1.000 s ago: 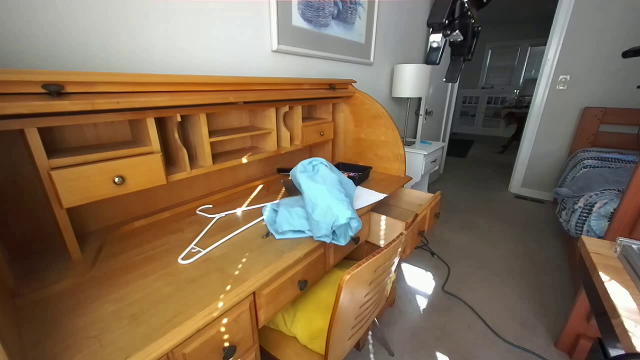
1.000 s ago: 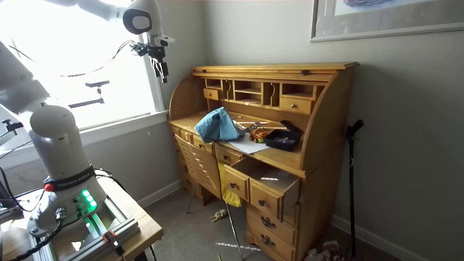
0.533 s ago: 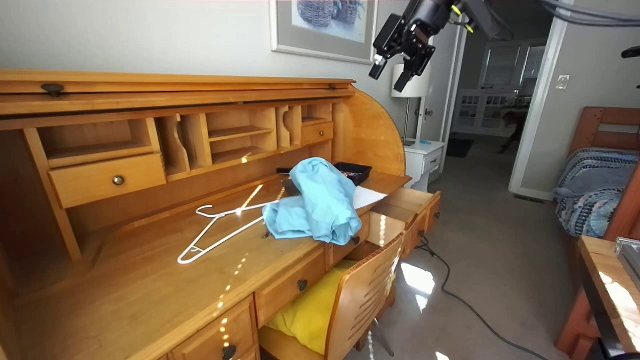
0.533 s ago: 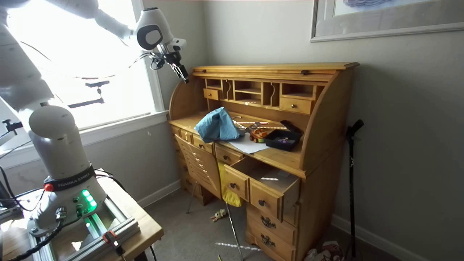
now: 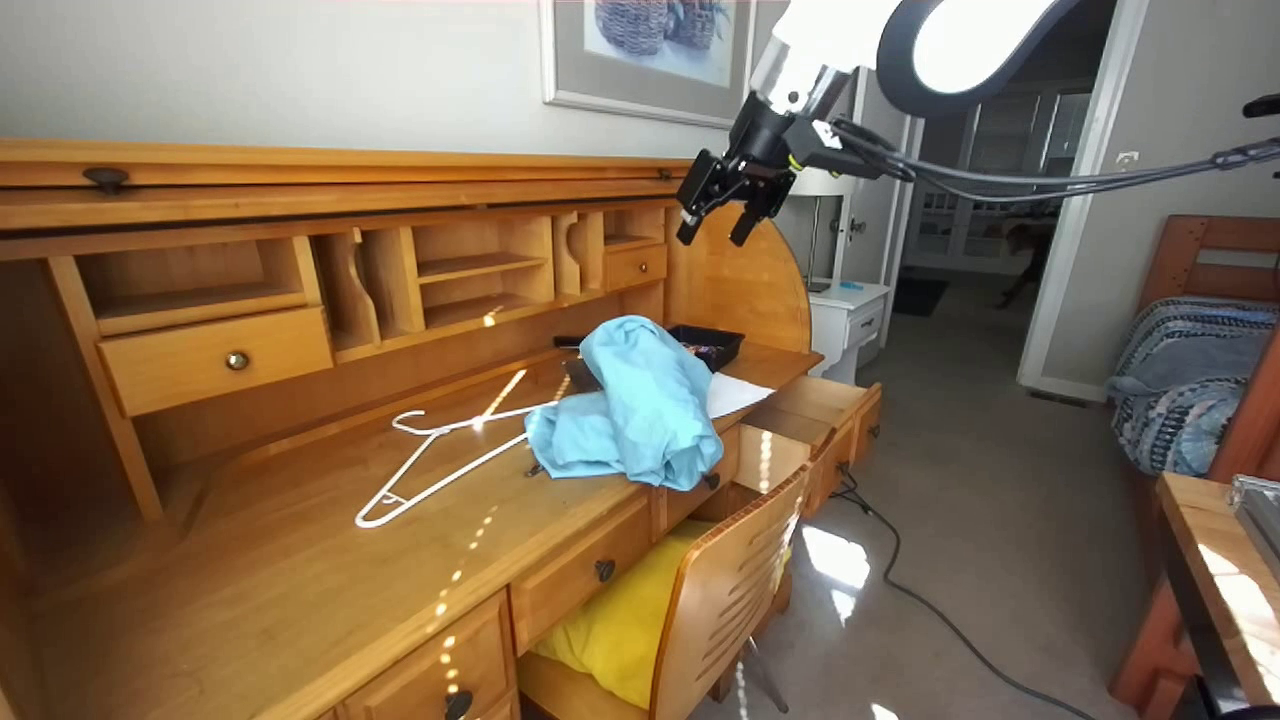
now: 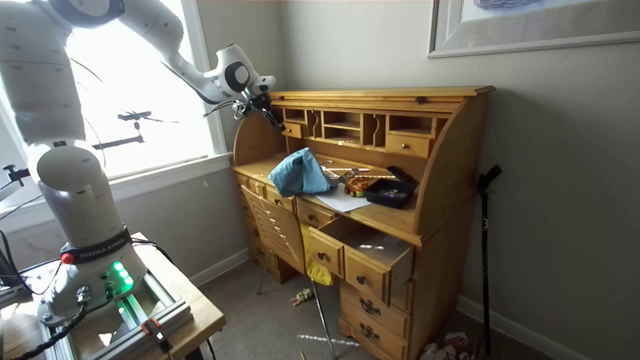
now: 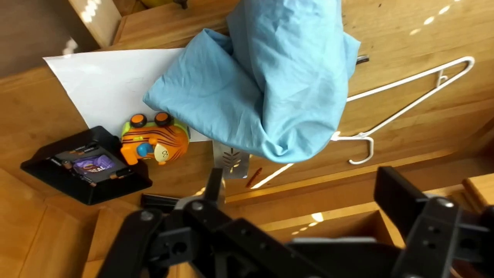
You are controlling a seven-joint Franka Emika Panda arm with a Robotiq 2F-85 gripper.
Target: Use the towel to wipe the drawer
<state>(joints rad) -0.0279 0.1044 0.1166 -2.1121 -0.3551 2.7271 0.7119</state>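
Observation:
A light blue towel (image 5: 650, 400) lies bunched on the wooden desktop; it also shows in the exterior view (image 6: 300, 172) and fills the upper middle of the wrist view (image 7: 293, 88). A pulled-out drawer (image 6: 367, 275) sticks out from the desk's front below the desktop; part of its inside shows at the top left of the wrist view (image 7: 31, 31). My gripper (image 5: 713, 235) is open and empty, tilted down above the desk, higher than the towel and apart from it. Its two fingers stand wide apart in the wrist view (image 7: 301, 173).
A white hanger (image 5: 440, 450) lies partly under the towel. A black tray (image 6: 390, 192), an orange toy (image 6: 356, 186) and white paper (image 6: 342, 199) lie beside it. A chair (image 5: 735, 590) with a yellow cushion stands at the desk's front. Cubbies (image 6: 342, 125) rise at the back.
My gripper has come down and forward from high up by the window to above the desk, tilting toward it. The towel and the drawer have not moved.

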